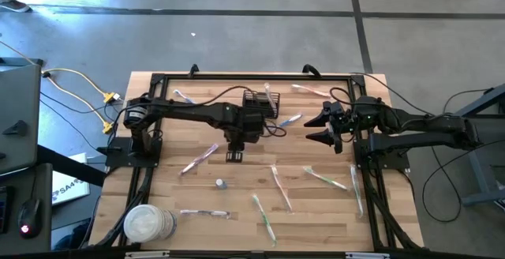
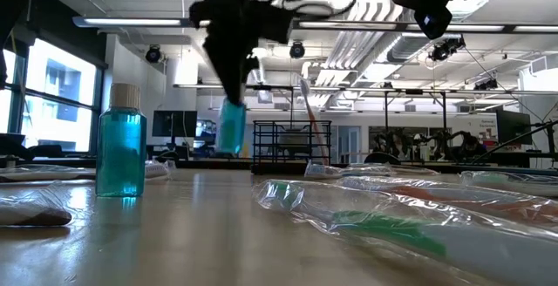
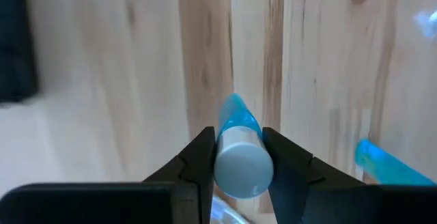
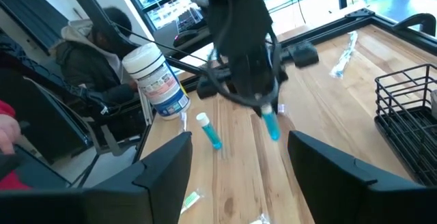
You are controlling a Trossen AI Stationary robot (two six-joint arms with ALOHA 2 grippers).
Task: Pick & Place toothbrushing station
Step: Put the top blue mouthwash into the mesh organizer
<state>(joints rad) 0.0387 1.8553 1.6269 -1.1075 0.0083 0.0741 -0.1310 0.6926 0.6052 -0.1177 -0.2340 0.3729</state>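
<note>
The black wire-mesh basket (image 1: 261, 101) stands on the table's far middle, with a wrapped toothbrush (image 1: 270, 97) leaning in it; it also shows in the low view (image 2: 292, 142) and the right wrist view (image 4: 407, 108). My left gripper (image 1: 234, 153), just in front of the basket, is shut on a small blue bottle (image 2: 231, 126) with a white cap (image 3: 243, 163). A second blue bottle (image 1: 221, 184) stands upright on its base nearer the front; it also shows in the low view (image 2: 119, 142). My right gripper (image 1: 326, 129) is open and empty above the table, to the basket's right. My left gripper pinches the bottle's cap end (image 3: 239, 142) between its two fingers (image 3: 198, 159), one on each side. The fingers come from above, pointing down. The bottle's blue body (image 4: 272, 126) hangs below the fingers, slightly tilted and clear of the table.
Several wrapped toothbrushes (image 1: 280, 186) lie scattered over the table, some close to the low camera (image 2: 392, 216). A round white tub (image 1: 147, 223) stands at the near left corner. A black frame (image 1: 371, 172) runs along the table's edges. A person (image 4: 89, 53) sits beyond the table.
</note>
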